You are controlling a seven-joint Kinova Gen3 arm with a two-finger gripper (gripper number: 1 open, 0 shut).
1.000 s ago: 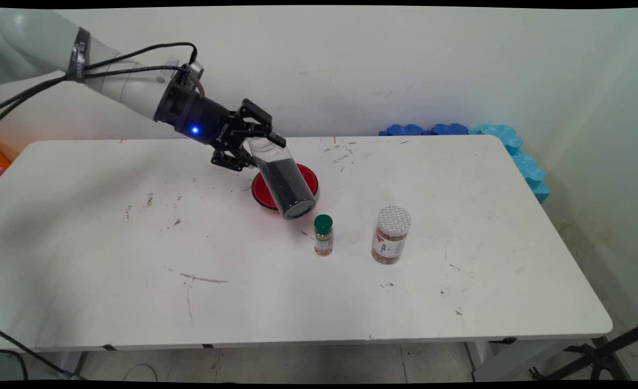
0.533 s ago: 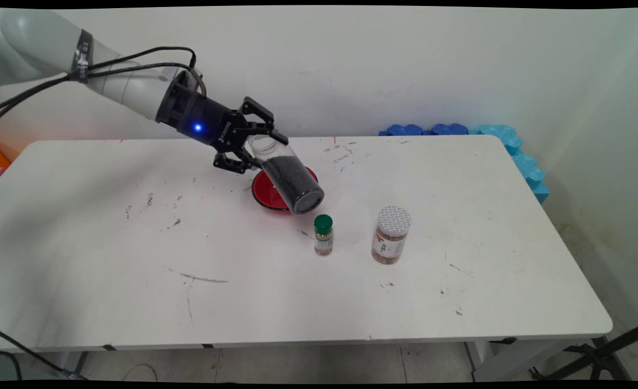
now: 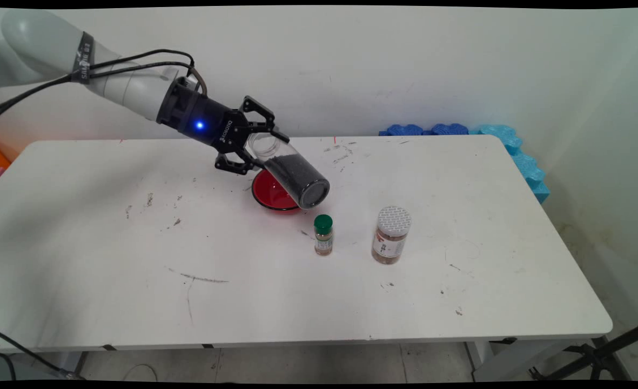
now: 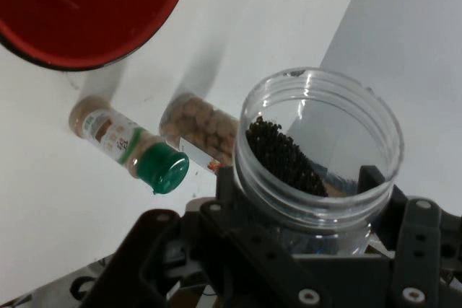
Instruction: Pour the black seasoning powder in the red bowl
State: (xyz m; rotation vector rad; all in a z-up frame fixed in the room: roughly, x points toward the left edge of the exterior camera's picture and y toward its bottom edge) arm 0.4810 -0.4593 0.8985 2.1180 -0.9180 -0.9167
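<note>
Above the far middle of the bench (image 3: 108, 243), the clear jar (image 3: 291, 170) of dark grains has swung further over than it was a second ago: its closed bottom end has risen and moved toward the bench's right end, so the jar now lies closer to level, and more of the red bowl (image 3: 269, 195) beneath it is uncovered. The dark grains (image 3: 296, 174) have slid along the lower wall toward the open mouth. Nothing else on the bench has moved.

The pincer (image 3: 254, 143) is clamped on the jar near its open neck, one finger on each side, with the jar's mouth toward the arm and its base pointing down and toward the right end. In the hand view the jar (image 4: 317, 146) fills the space between the fingers, its rim open and a heap of grains (image 4: 283, 158) lying inside against the wall.

The jar hangs over the red bowl without touching it. Just nearer the front edge than the bowl stands a small green-capped spice bottle (image 3: 323, 235), upright, and beside it toward the right end a larger white-lidded jar (image 3: 391, 235) with brown contents, also upright. Blue foam pieces (image 3: 459, 130) lie at the far right corner against the wall.
</note>
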